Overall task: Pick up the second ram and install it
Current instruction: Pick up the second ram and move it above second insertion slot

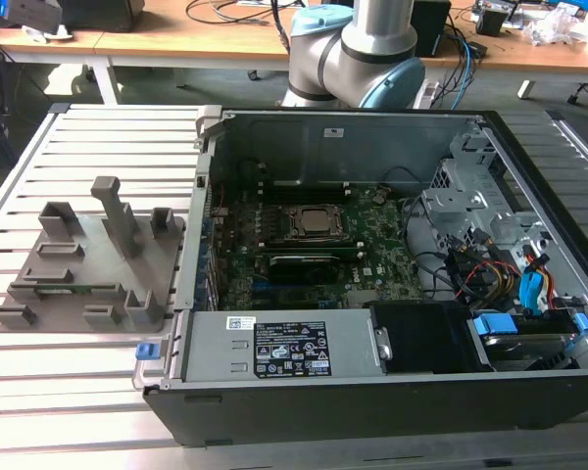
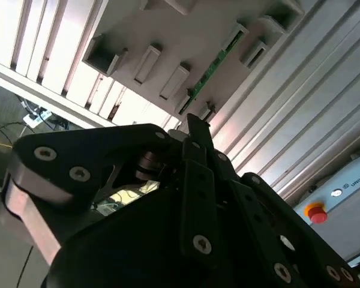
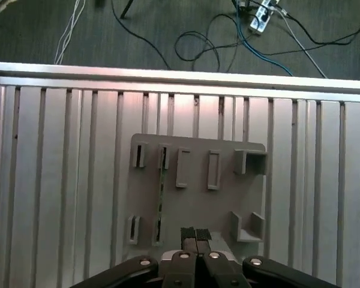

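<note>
Claw: fingers drawn together with nothing between them. It hangs over the fixture plate, apart from the stick and off to one side of its line.
Second ram: thin green stick standing on its long edge, each end seated in one of the plate's slotted blocks. Its green edge also shows in the second wrist view. It is not gripped.
Fixture plate: grey, with upright blocks, lying flat on the slatted metal worktop, just beside the open computer case on the exterior view's left.
Motherboard: on the case floor, with the processor socket near its middle. The memory slots are too dark to tell what is in them.
Handling (judgement): light, stiff and thin. The flat faces are likely slick, and the chips and contact edge are fragile.
Hold point (judgement): across the two flat faces near mid-length, on the upper edge that stands free between the end blocks and away from the contacts.
Risk (judgement): an off-centre grip would tilt the stick, and hard pressure on the chips could damage it.
Progress (judgement): pick-up not yet made.
</note>
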Controlling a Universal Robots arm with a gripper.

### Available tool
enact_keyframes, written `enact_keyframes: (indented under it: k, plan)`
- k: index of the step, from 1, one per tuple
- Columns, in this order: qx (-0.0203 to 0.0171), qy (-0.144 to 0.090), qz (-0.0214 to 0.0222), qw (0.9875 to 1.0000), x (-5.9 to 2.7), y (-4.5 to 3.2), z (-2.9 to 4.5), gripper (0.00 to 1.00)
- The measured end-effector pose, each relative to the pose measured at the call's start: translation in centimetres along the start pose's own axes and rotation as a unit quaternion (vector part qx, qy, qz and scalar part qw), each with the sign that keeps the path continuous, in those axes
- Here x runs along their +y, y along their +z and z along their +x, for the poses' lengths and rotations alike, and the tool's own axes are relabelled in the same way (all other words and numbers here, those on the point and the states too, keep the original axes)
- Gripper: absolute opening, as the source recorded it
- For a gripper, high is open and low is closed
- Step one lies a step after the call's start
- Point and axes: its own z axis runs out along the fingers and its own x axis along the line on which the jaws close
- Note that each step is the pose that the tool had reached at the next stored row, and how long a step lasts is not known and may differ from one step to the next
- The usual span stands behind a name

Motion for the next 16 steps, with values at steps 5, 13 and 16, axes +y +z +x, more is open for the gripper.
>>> enact_keyframes:
  k: [5, 13, 16]
  plan:
    - [-0.0026, 0.058, 0.0014, 0.9983, -0.01, 0.11, 0.0, 0.11]
    - [-0.0027, 0.064, 0.0015, 0.998, -0.01, 0.11, 0.0, 0.24]
    - [-0.0027, 0.064, 0.0015, 0.9979, -0.01, 0.11, 0.0, 0.36]
